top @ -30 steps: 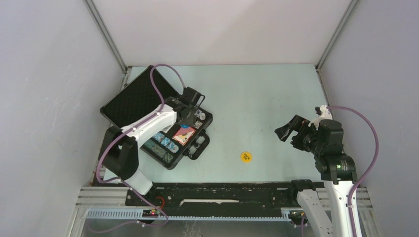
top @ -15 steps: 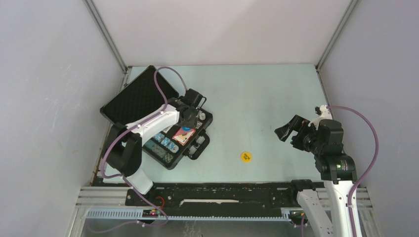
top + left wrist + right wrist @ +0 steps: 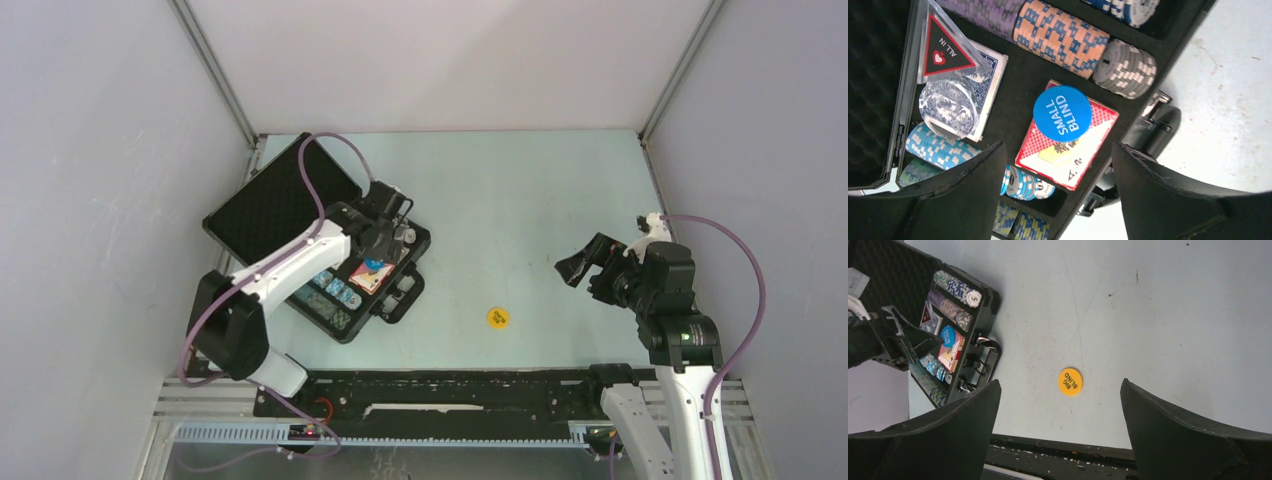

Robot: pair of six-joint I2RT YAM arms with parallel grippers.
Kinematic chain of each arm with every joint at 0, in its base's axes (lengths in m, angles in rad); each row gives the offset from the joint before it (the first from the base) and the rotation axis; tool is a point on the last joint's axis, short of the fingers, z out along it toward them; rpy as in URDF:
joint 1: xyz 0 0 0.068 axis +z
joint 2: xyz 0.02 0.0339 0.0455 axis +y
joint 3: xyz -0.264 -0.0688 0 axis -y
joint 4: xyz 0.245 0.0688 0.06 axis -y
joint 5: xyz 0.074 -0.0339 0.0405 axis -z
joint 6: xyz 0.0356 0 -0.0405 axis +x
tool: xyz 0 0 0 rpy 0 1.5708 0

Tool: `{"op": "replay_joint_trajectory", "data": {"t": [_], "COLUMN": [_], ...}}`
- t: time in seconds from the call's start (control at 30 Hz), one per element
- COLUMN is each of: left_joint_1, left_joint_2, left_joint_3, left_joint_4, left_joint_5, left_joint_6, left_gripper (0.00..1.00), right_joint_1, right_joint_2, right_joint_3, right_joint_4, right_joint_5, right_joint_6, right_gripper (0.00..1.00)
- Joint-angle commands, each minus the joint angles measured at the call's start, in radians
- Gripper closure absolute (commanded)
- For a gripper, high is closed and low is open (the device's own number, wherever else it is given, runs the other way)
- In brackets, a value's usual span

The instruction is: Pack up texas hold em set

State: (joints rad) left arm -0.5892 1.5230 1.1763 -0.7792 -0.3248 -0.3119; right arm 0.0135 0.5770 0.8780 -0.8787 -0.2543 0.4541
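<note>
Pale green worktop [image 3: 520, 200], walled on three sides.

Black briefcase [image 3: 352, 333] lies open at the left of the worktop – foam-lined lid [image 3: 270, 205] laid back toward the far-left corner, handle [image 3: 405, 295] on the side facing the centre.

Left arm reaches over the open case. Left fingers [image 3: 973, 190] are spread wide, nothing between them, hovering above the card slots without touching.

Right arm stands well apart at the right. Right fingers [image 3: 1168, 430] are also spread and empty, held above bare worktop.

Poker chips [image 3: 1063, 35] lie on edge in rows in the case's foam slots: orange-and-blue, purple, grey and light blue stacks.

Red card deck [image 3: 1095, 125] sits in a middle slot; blue card deck [image 3: 990, 75] in the slot beside it.

Blue disc [image 3: 1062, 113], marked SMALL BLIND, rests on top of the red deck.

Yellow disc [image 3: 1070, 381], marked BIG BLIND, lies alone on the worktop between case and right arm – outside the case.

A clear round disc [image 3: 948, 107] and the triangular ALL IN marker [image 3: 943, 47] lie on the blue deck.
</note>
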Motion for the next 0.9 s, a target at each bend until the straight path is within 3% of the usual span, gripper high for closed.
{"op": "replay_joint_trajectory", "data": {"t": [0.0,0.2,0.33,0.6,0.87], "left_joint_1": [-0.071,-0.265,-0.379,-0.538,-0.585], "left_joint_2": [-0.063,0.004,0.115,0.476,0.567], "left_joint_3": [0.048,0.091,0.128,0.434,0.487], "left_joint_4": [-0.039,0.112,0.239,0.171,0.148], "left_joint_5": [-0.030,0.181,0.231,0.191,0.204], "left_joint_6": [0.009,-0.043,-0.094,-0.127,-0.131], "left_gripper": [0.17,0.15,0.09,0.11,0.07], "right_joint_1": [-0.006,-0.005,-0.039,-0.042,-0.041], "right_joint_2": [0.002,-0.001,0.015,-0.004,-0.034], "right_joint_3": [-0.004,0.023,0.116,0.132,0.128], "right_joint_4": [0.031,0.022,-0.018,-0.038,-0.032], "right_joint_5": [-0.018,0.038,0.133,0.173,0.172], "right_joint_6": [-0.025,-0.023,-0.036,-0.049,-0.046], "right_gripper": [0.00,0.00,0.00,0.00,0.00]}}
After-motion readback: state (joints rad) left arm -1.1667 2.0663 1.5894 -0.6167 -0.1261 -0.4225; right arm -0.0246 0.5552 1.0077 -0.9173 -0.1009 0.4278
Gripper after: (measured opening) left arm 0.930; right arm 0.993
